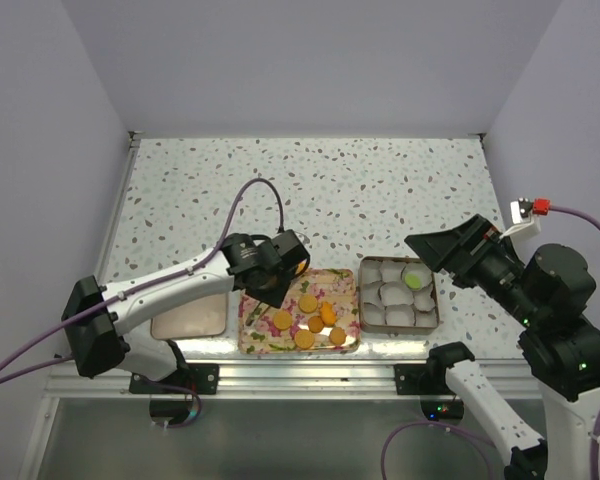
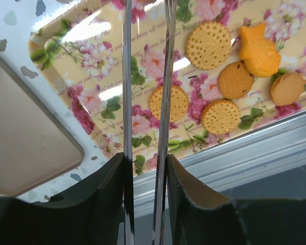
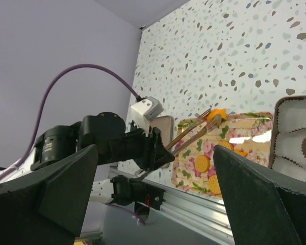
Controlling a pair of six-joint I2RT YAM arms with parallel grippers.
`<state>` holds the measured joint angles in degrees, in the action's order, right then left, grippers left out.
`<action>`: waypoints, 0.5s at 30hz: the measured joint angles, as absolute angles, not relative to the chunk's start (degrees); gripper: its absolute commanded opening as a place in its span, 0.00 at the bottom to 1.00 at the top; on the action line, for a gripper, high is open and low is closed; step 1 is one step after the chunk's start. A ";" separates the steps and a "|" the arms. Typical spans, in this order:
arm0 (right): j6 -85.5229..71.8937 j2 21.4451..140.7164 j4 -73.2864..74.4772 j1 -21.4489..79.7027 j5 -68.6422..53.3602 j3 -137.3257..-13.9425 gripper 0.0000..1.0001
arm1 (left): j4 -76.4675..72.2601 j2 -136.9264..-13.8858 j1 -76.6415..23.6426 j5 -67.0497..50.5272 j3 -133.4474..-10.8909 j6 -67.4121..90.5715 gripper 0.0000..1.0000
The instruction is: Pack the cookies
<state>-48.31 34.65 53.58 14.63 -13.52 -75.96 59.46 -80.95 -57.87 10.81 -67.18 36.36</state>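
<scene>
Six cookies (image 2: pixel 209 45) lay loose on the floral tray (image 1: pixel 250 340), and there was the left gripper (image 3: pixel 212 119) right above them, its long thin fingers (image 2: pixel 126 76) pinched together on one orange cookie (image 1: pixel 298 267) at the very tips. A firm nip it was, the fingers running nearly parallel with a clear gap between them. From its wrist camera, most of the loose ones sat off to the right of the fingers: round biscuits and one fish-shaped one bunched close, some touching. One round biscuit (image 2: pixel 176 104) lay directly beneath, half hidden behind the right-hand finger. Out to that gripper's left, just beside the tray on the speckled table (image 1: pixel 380 190), rested a tan lid (image 1: pixel 190 315).

Over on the other side, the right gripper (image 1: pixel 425 252) hung with its jaws spread wide and nothing between them. Below it sat the box (image 1: pixel 362 295) of white paper cups (image 1: pixel 388 293). A single green cookie (image 1: pixel 415 279) was already tucked in a cup on the far row, almost under that gripper's tips. The tray and the box lay side by side between the two grippers.
</scene>
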 measured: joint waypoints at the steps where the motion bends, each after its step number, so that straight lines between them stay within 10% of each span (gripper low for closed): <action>1: -48.29 34.76 53.54 14.63 -13.52 -75.83 0.99 | 59.81 -81.23 -57.84 11.03 -68.47 36.34 0.33; 15: -45.82 37.89 54.06 14.61 -10.61 -81.54 0.99 | 62.61 -85.91 -57.82 12.62 -89.10 33.28 0.32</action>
